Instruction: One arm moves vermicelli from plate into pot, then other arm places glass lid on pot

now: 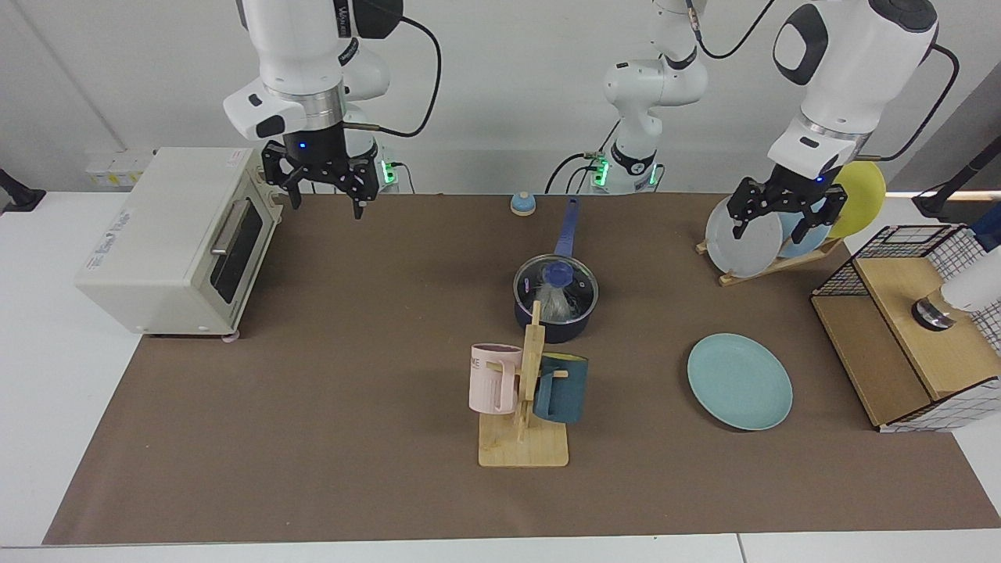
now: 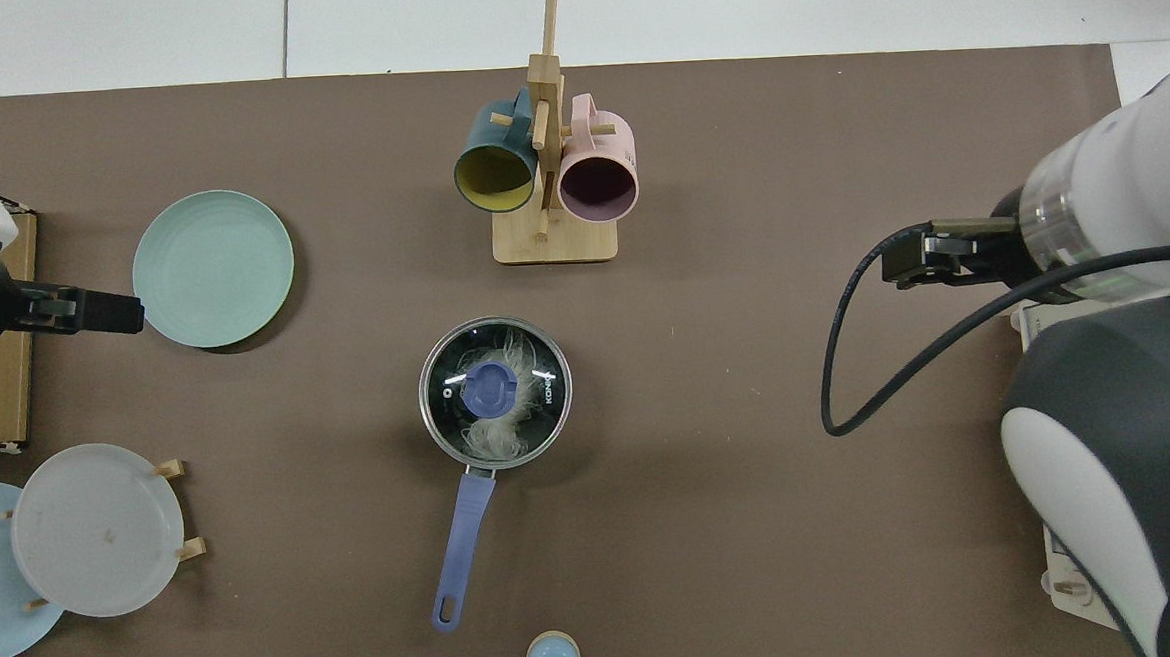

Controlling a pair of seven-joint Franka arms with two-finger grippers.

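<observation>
Vermicelli (image 2: 498, 428) lies inside the pot (image 1: 554, 322), showing through the glass lid (image 2: 494, 390), which sits level on the pot's rim with its blue knob at the centre. The pot stands on the surface (image 1: 328, 391) just behind the wooden mug rack (image 1: 525, 407), its long blue handle pointing away from the rack toward the arms' bases. The teal plate (image 1: 739, 381) lies bare, well to the side of the pot, with no strands visible on it.

Both steps of the task look done from how things lie: noodles in, lid on. Nothing seems left except for the arms to settle.

The right pincer (image 1: 322, 191) hangs well away from the pot, close beside the toaster oven (image 1: 176, 238), with its fingers spread and nothing between them. The left pincer (image 1: 784, 209) waits far on the pot's other side, in front of the grey-white plate (image 1: 744, 238) in the plate rack, fingers apart and empty too.
</observation>
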